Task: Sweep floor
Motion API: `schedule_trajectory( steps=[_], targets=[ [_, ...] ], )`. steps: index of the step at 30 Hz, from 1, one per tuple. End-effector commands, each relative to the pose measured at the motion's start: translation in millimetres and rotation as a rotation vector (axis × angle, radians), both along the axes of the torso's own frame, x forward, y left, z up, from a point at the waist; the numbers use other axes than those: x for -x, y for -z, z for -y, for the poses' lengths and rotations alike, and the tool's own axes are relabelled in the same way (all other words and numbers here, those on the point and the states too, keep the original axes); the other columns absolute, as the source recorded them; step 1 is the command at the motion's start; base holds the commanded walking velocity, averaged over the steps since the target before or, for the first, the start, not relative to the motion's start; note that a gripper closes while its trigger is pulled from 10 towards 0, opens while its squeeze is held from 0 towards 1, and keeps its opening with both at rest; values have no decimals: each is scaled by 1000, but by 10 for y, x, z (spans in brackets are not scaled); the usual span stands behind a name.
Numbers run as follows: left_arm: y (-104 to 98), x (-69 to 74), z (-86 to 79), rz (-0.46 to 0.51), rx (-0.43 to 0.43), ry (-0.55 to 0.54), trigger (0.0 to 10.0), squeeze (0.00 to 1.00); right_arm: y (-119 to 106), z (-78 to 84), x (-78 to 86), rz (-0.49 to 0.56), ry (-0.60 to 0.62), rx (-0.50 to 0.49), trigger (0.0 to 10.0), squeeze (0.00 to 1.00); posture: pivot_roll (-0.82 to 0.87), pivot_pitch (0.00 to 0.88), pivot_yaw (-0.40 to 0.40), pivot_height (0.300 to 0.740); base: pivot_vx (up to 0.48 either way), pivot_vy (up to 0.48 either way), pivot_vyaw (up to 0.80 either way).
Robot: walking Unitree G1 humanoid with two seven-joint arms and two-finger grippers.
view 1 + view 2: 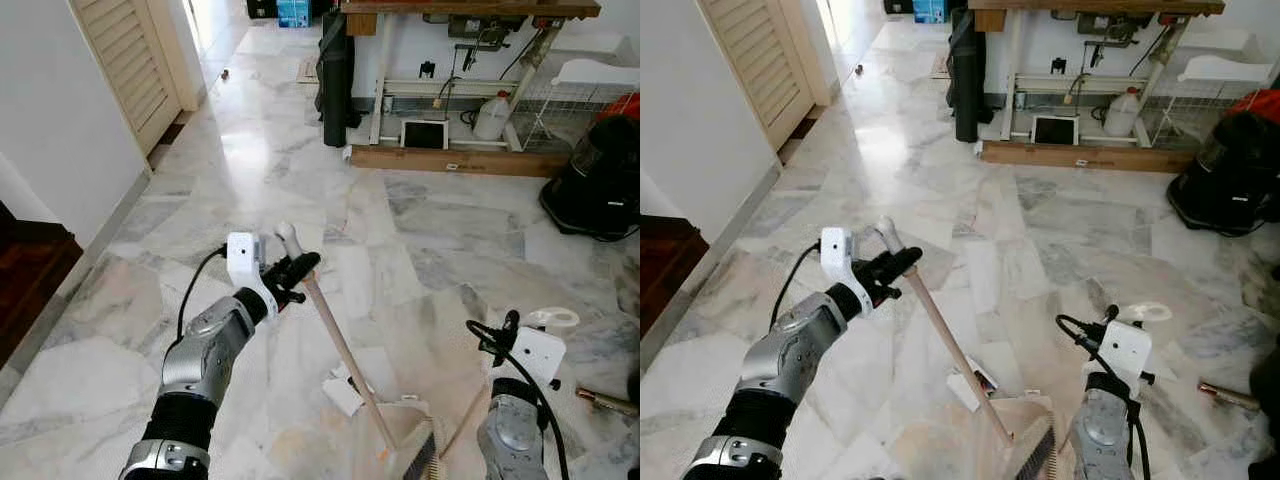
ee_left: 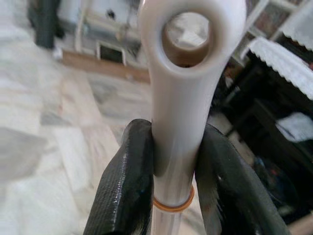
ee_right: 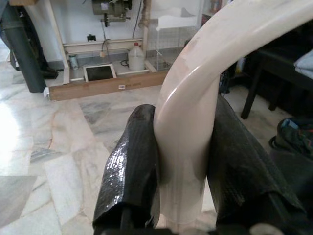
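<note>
The marble floor (image 1: 420, 240) spread pale and veined across the room, running up toward a louvred door (image 1: 130, 60) at about ten o'clock. A wooden workbench (image 1: 470, 10) stood at twelve o'clock against the far wall, with a white jug (image 1: 490, 117) under it and a dark rolled bundle (image 1: 335, 75) leaning upright at its left end. A black vacuum cleaner (image 1: 595, 180) sat at two o'clock, beside a white wire rack (image 1: 560, 105).

Nearer in, the broom (image 1: 345, 355) slanted from its cream handle end near the picture's centre down to five o'clock, where its dark bristles (image 1: 425, 462) met the translucent dustpan (image 1: 395, 435) on the floor (a few white paper scraps (image 1: 342, 392) lay just beside the pan's left edge).

The left gripper (image 1: 296, 270) was clamped on the broom just below the cream end piece; in the left wrist view both black fingers (image 2: 124, 186) pressed the shaft on either side, under the hanging eyelet. The right gripper (image 3: 183, 166), low at four o'clock in the head views, was closed around a curved cream handle (image 3: 195, 98), its fingers (image 3: 132, 166) tight against both sides. That handle appeared to belong to the dustpan, though the join lay out of sight.

The looped end of the curved cream handle showed at four o'clock, just beyond the right wrist.
</note>
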State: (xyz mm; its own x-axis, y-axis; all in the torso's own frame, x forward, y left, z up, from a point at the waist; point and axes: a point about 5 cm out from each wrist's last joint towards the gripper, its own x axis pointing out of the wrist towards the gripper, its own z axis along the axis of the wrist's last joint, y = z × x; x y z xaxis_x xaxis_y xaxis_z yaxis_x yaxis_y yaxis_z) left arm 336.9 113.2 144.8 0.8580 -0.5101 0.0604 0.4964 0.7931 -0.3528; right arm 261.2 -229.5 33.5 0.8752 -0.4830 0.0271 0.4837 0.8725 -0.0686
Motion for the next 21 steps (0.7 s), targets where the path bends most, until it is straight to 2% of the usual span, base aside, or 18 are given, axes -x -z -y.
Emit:
schedule_trajectory(
  steps=[1,5,10,16,21],
  targets=[
    [-342,-53,-75,145,10,-45,10000,0,-77,9,-53,44,1,-6,10000,0,205,61,31,740,0,0,0],
    [-551,-76,-155,231,19,-100,10000,0,-113,52,-61,59,3,-1,10000,0,204,52,26,740,0,0,0],
    [-678,-85,-190,309,15,-144,10000,0,-172,114,-50,94,14,-1,10000,0,198,36,23,740,0,0,0],
    [-622,-102,-246,322,-47,-196,10000,0,-266,205,-19,150,45,-15,10000,0,186,19,16,740,0,0,0],
    [-441,-97,-254,295,-106,-221,10000,0,-390,232,-70,216,43,-55,10000,0,174,6,10,740,0,0,0]
  ],
)
